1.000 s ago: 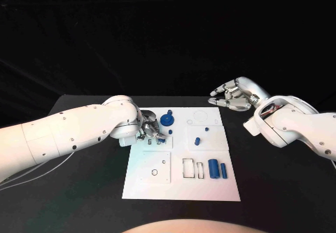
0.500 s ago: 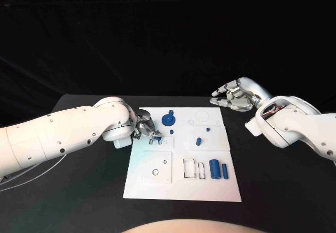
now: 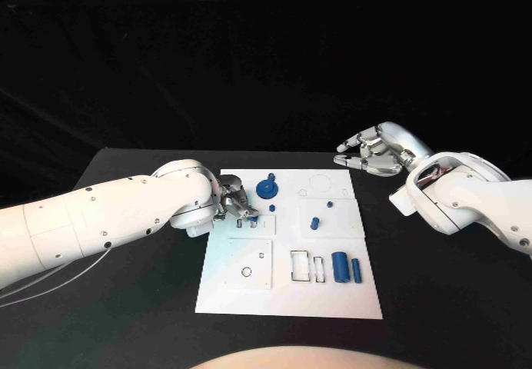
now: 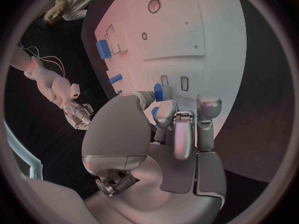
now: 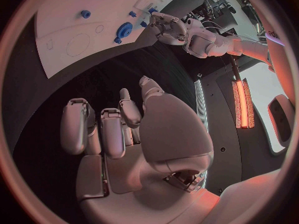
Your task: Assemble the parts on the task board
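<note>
While pinching small blue part over slots, upper left of task board: left hand probably mid-insertion. Next: align, press down. Right hand empty, fingers loosely apart.

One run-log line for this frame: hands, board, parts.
left hand: holding small blue part at white task board slots | right hand: holds nothing, off board | two blue cylinders: lying on board

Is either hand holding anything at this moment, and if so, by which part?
The left hand pinches a small blue part over the task board; where on the part cannot be told. The right hand holds nothing.
</note>
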You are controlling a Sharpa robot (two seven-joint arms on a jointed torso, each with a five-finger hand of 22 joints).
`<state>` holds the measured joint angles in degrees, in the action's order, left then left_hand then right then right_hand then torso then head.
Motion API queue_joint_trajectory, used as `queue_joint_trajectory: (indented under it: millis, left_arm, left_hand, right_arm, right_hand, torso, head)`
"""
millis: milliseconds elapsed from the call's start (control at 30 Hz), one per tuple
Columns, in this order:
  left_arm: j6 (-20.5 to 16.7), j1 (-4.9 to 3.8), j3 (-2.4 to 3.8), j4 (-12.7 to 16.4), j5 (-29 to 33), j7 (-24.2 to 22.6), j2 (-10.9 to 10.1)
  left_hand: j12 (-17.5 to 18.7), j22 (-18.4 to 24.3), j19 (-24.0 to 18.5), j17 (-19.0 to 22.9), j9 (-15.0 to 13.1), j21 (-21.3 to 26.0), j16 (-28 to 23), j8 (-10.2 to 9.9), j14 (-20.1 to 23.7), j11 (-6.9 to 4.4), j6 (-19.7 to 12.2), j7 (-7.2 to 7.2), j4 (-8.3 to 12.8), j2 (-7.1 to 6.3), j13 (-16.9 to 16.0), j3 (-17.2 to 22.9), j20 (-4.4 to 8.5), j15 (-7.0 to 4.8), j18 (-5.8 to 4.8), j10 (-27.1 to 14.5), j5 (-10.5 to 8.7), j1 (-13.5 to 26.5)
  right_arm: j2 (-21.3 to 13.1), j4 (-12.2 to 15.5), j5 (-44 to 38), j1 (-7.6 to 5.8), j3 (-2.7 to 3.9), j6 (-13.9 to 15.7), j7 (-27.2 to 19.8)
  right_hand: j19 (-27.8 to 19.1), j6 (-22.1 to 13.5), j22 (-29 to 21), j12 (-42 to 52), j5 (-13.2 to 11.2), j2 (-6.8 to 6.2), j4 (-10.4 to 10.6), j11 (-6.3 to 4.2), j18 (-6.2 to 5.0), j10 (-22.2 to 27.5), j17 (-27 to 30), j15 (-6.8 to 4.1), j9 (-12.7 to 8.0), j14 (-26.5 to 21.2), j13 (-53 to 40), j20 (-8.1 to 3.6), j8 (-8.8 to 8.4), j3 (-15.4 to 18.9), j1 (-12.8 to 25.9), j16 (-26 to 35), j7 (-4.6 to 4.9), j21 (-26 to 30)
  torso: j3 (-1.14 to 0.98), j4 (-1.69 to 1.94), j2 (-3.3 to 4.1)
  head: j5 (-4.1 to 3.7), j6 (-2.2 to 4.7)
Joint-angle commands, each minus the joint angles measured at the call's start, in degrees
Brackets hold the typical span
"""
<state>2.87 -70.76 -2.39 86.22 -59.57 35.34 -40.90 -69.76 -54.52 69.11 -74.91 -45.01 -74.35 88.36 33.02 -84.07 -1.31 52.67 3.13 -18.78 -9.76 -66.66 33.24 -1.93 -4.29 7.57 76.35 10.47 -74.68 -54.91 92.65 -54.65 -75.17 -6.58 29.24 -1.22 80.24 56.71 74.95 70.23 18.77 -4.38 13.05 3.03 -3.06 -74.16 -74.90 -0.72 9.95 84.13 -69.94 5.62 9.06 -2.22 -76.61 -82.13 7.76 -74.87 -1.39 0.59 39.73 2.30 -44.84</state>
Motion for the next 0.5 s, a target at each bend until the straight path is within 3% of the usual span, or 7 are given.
queue_joint_trajectory:
  millis: [33,500]
  left_arm:
    - [-0.3,0.21,-0.02,0.0,-3.4,-0.3,0.2]
    - [3.1,0.42,-0.04,-0.9,-5.7,0.5,0.9]
  left_hand:
    - [-0.1,-0.2,0.3,-12.6,-0.1,-0.3,0.2,0.3,-5.1,-0.07,0.1,-0.4,9.4,-0.5,-0.1,9.7,-0.05,-0.18,-0.58,0.5,-0.03,0.0]
    - [-0.1,-0.3,0.4,-12.7,-0.2,-0.4,0.3,0.5,-5.2,-0.1,0.3,-0.46,9.5,-0.67,0.0,10.1,-0.02,-0.21,-0.6,0.7,-0.08,0.7]
  right_arm:
    - [0.0,0.0,-0.4,0.01,0.02,-0.6,-0.1]
    - [-0.1,0.2,-0.4,0.01,0.01,-0.9,0.1]
  right_hand:
    - [0.0,0.0,3.9,-0.2,0.2,0.29,0.1,-0.07,-0.88,-0.2,-3.4,-0.45,0.1,3.0,0.0,-0.54,0.38,0.3,0.1,0.3,-0.05,0.4]
    - [0.1,0.0,4.0,-0.2,0.2,0.31,0.1,-0.07,-0.85,-0.2,-3.5,-0.45,0.0,3.1,0.0,-0.54,0.39,0.3,0.1,0.2,-0.05,0.3]
  torso:
    - [-0.02,-0.02,0.03]
    - [-0.01,-0.02,0.0]
  head:
    - [-0.01,-0.1]
    - [-0.07,-0.32]
